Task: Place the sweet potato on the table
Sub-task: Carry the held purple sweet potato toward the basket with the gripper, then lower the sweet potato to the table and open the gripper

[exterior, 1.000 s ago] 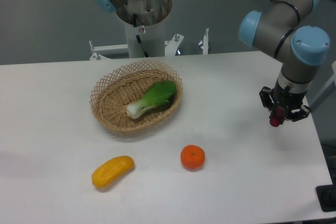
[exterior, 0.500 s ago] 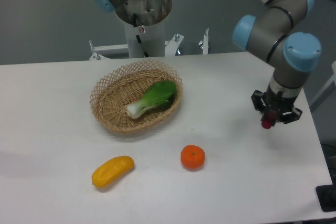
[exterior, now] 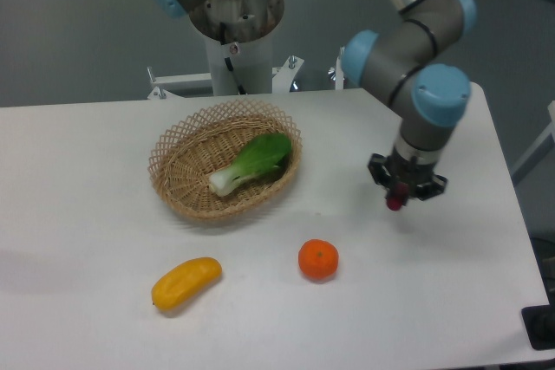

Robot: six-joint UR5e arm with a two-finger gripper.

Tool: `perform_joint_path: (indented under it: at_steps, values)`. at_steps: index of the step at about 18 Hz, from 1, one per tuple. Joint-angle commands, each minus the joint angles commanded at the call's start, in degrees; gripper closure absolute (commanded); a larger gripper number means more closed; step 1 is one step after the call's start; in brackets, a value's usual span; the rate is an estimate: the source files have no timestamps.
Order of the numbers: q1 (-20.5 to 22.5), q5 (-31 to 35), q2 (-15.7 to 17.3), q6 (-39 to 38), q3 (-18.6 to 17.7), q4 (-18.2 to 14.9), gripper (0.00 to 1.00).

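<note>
Closest to the camera, a yellow oblong vegetable [exterior: 186, 282] lies on the white table [exterior: 78, 214], and just to its right sits a round orange fruit [exterior: 318, 259]. Neither is our target. Up from there, right of centre, the gripper [exterior: 397, 200] hangs over bare tabletop, pointing straight down, and 1 small magenta tip pokes out below it: that's the sweet potato [exterior: 396, 203], pinched between the fingers and carried end-down, most of it hidden inside the jaws. It looks to be clear of the surface, though how high is hard to call from this angle.

So the job now is the carry left to the basket. To my eye this is not yet the spot: open table, well apart from the orange fruit and from the basket. Best play is to keep going left until the sweet potato is over the basket, then lower and open, because a slim tuber released upright will topple and may roll.

Further back, the oval wicker basket [exterior: 173, 181] holds 1 thing only, a leafy green vegetable [exterior: 253, 162] with a white stem, lying diagonally. Behind it stands the robot base [exterior: 234, 36].
</note>
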Motion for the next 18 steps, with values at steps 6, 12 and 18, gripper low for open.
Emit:
perform_joint_path:
  at_steps: [6, 12, 18]
  values:
    - [-1.2, 1.4, 1.4, 0.1, -3.8, 0.8, 0.84]
    - [-1.8, 2.2, 1.4, 0.1, -3.9, 0.9, 0.29]
    - [-1.8, 2.3, 1.4, -0.1, -2.9, 1.0, 0.00]
